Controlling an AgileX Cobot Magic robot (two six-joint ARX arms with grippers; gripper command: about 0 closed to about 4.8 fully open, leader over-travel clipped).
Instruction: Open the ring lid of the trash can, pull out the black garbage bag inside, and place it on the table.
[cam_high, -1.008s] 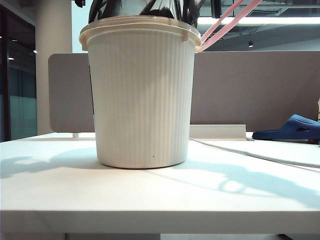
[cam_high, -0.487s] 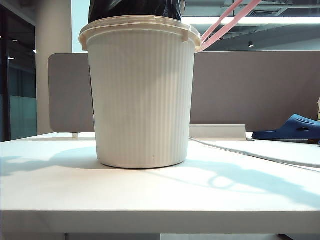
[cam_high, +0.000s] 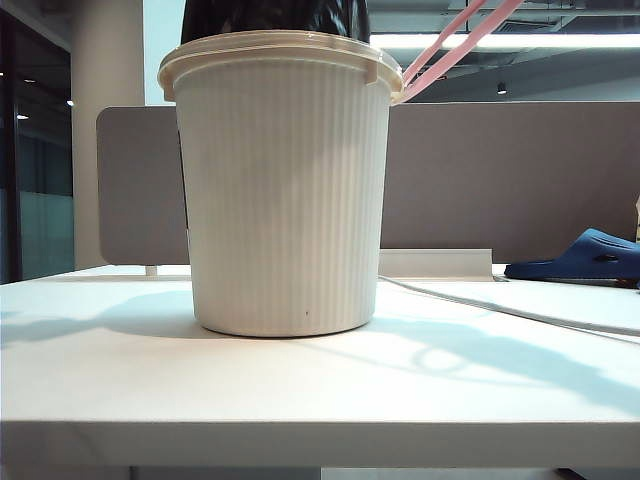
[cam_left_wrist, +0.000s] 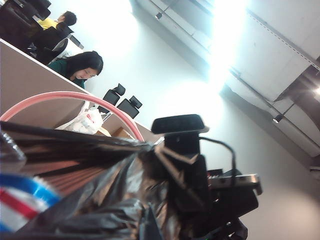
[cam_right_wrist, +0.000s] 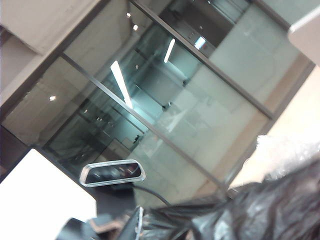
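A: Where's the bin?
B: The bin (cam_high: 283, 190) stands upright on the table (cam_high: 300, 390), centre-left in the exterior view, ribbed cream wall toward the camera. The bag (cam_high: 275, 17) bulges up out of its mouth, glossy and black, cut off by the frame's top edge.

A: And the lid?
B: The ring lid (cam_high: 455, 45) is swung open. It slants up and to the right from the rim, two thin pink lines against the ceiling. In the left wrist view it arcs as a pink hoop (cam_left_wrist: 70, 100) behind the bag.

A: Grippers?
B: Neither shows in the exterior view; both are above the frame. The left gripper (cam_left_wrist: 150, 200) is buried in crinkled bag plastic (cam_left_wrist: 100, 200), its fingers hidden, pinched shut on the bag. The right gripper (cam_right_wrist: 165, 222) sits at the edge of its own view, also wrapped in black film (cam_right_wrist: 250, 210), closed on it. The dark body of the opposite arm (cam_left_wrist: 200, 175) shows across the bag.

A: Anything round about?
B: A grey-brown partition (cam_high: 500, 180) stands behind the bin. A blue slipper (cam_high: 585, 255) lies at far right, well apart from the bin. A pale cable (cam_high: 510, 312) runs over the table from behind the bin toward the right edge. A white strip (cam_high: 435, 262) sits at the partition's foot. Seated people (cam_left_wrist: 80, 67) show beyond the partition in the left wrist view. Nothing stands close beside the bin.
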